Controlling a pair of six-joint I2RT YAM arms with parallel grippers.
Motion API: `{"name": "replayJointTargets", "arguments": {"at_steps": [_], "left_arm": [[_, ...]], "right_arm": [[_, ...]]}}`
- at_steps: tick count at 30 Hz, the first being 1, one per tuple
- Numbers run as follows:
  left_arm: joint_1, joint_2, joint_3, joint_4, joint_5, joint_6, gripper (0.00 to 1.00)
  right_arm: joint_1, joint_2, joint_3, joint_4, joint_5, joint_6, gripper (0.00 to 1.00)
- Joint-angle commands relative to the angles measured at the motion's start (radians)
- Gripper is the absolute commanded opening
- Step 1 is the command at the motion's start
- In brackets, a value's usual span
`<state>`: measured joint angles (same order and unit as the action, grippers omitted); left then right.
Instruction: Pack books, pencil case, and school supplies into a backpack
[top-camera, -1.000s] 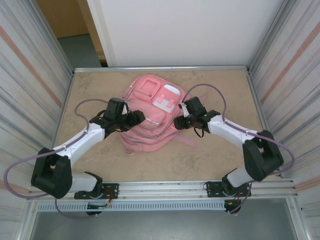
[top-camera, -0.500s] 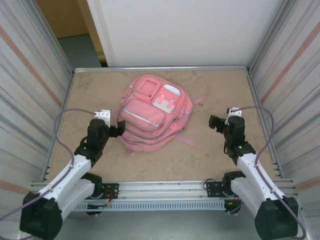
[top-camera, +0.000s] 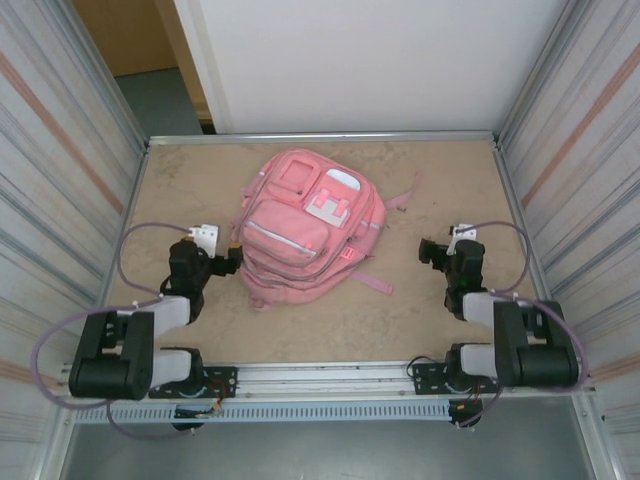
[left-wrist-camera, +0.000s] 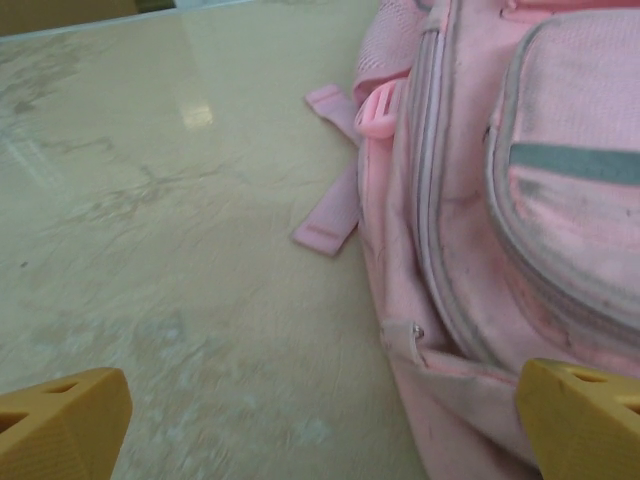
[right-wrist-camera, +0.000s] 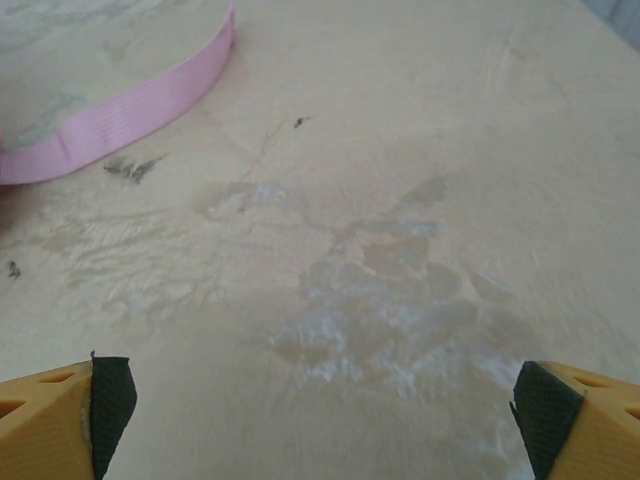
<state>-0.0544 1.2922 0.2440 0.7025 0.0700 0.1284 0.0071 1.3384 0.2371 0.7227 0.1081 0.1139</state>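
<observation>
gaping empty: left gripper (top-camera: 233, 260), right gripper (top-camera: 427, 250)

Pink backpack (top-camera: 305, 235), grey zips

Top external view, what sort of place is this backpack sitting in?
Likely a robot test cell, not a classroom: the pink backpack lies on a beige table boxed in by ribbed wall panels, with an aluminium rail along the near edge.

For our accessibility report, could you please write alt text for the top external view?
A pink backpack lies front-up in the middle of a beige table. The left pincer sits close beside its left edge; the right pincer stands apart on its right, both holding nothing.
</observation>
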Motion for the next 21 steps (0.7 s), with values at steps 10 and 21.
{"name": "replayJointTargets", "arguments": {"at_steps": [10, 21], "left_arm": [[0.041, 0.212, 0.166, 0.077, 0.046, -0.026, 0.99], [0.042, 0.222, 0.168, 0.091, 0.007, -0.043, 0.99]], "right_arm": [[-0.043, 0.202, 0.170, 0.078, -0.068, -0.019, 0.99], [-0.044, 0.205, 0.174, 0.074, -0.084, -0.024, 0.99]]}}
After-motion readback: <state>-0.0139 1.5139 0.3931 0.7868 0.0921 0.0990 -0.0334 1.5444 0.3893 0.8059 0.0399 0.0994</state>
